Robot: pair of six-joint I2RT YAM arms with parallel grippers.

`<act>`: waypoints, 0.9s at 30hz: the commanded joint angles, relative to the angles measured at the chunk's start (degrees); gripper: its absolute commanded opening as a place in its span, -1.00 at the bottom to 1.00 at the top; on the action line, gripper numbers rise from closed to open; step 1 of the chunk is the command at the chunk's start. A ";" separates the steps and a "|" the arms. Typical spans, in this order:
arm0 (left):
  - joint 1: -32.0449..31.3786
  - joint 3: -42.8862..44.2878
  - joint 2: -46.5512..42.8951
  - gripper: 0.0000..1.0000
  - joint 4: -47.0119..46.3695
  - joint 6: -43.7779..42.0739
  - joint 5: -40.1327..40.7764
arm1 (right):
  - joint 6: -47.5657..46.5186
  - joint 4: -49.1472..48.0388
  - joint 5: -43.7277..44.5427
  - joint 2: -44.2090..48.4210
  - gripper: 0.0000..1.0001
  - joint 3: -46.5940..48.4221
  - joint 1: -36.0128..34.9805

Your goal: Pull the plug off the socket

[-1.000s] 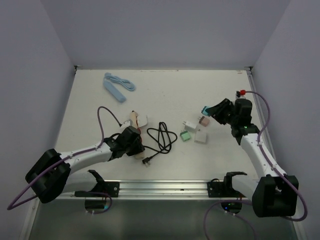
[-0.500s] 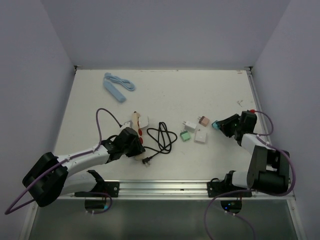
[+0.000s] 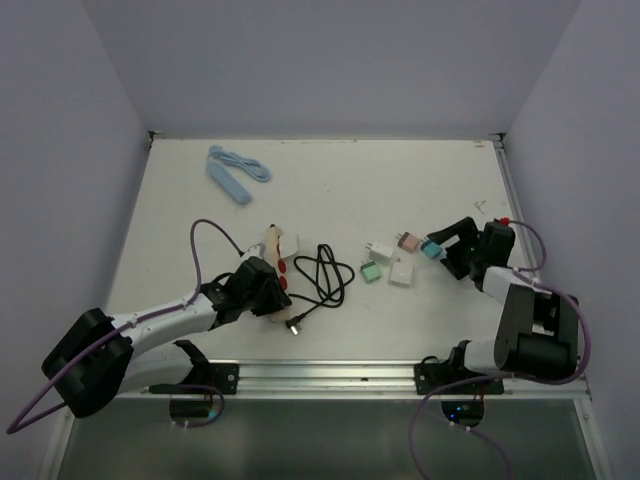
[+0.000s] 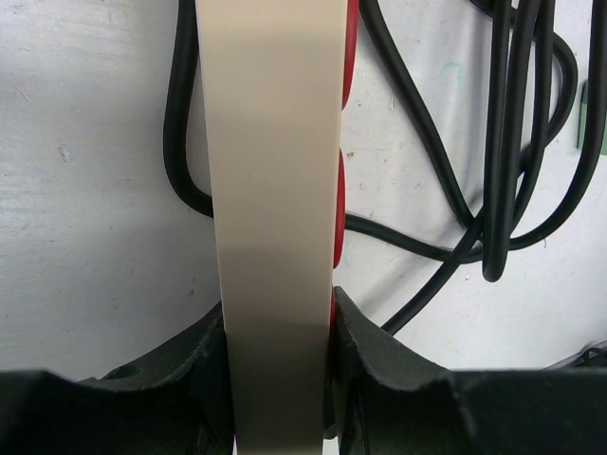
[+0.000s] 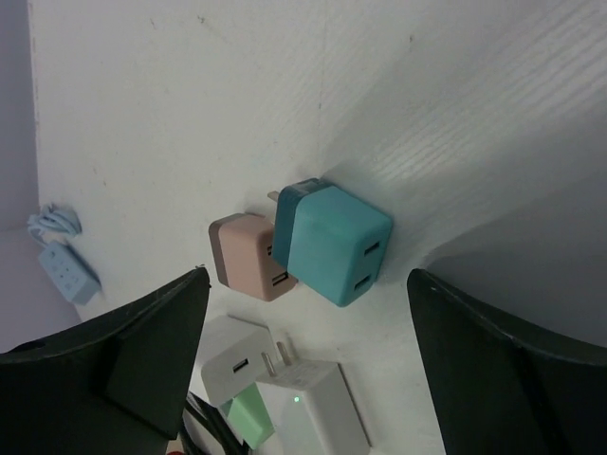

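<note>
Already the teal plug (image 5: 332, 242) lies loose btwn the right gripper's (image 3: 452, 250) wide-apart fingers, against a pink charger (image 5: 242, 256). Left gripper (image 4: 280, 318) is clamped on the power strip (image 4: 270, 142). Risks: black cord (image 4: 503, 142) looped just ahead could drag w/ the strip, and the right gripper backing off might knock the plug.

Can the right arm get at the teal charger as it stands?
Probably yes: the right gripper is open and the teal charger lies uncovered just ahead of the gap; the pink charger beside it may get nudged.
</note>
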State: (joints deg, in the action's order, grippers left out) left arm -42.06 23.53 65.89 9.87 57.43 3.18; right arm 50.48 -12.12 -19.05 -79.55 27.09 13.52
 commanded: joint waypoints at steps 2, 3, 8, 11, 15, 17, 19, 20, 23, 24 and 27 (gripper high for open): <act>-0.12 -1.12 0.12 -1.00 -2.92 -1.27 -2.47 | -4.86 11.93 5.33 7.38 0.94 3.93 0.19; -0.12 -1.12 0.47 -1.00 -3.01 -1.44 -2.74 | -5.30 13.60 5.34 9.91 0.96 5.15 0.19; -0.21 -0.77 1.43 -1.00 -4.24 -2.49 -4.76 | -6.62 16.60 2.62 13.89 0.97 8.93 -4.28; -0.21 -0.68 1.79 -1.00 -4.33 -2.76 -5.37 | -6.62 17.39 3.40 14.60 0.94 11.65 -12.97; -0.30 -0.85 1.96 -1.00 -4.42 -3.20 -6.17 | -3.55 14.06 3.23 12.85 0.85 14.04 -25.01; -0.30 -0.85 1.96 -1.00 -4.42 -3.46 -6.61 | -1.62 12.47 3.14 9.86 0.81 15.79 -30.46; -0.30 -1.03 2.05 -1.00 -4.42 -3.55 -6.87 | -0.39 10.30 3.31 6.45 0.79 17.20 -35.20; -0.30 -1.12 2.05 -1.00 -4.42 -3.55 -7.22 | -0.12 10.01 3.75 5.29 0.79 18.60 -36.97; -0.39 -1.29 2.31 -1.00 -4.86 -3.90 -8.01 | 0.06 8.61 5.16 0.65 0.78 21.58 -42.51; -0.39 -1.29 2.49 -1.00 -4.95 -3.99 -8.36 | 0.06 8.26 5.34 -0.51 0.78 22.47 -43.74; -0.39 -1.29 2.49 -1.00 -4.95 -4.25 -8.80 | -0.38 7.64 5.51 -5.07 0.76 25.37 -47.17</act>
State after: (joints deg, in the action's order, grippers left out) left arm -42.04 23.22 67.61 6.31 55.00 -1.80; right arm 49.47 -0.95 -15.38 -81.76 48.27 -31.48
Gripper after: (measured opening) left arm 0.401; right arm 0.886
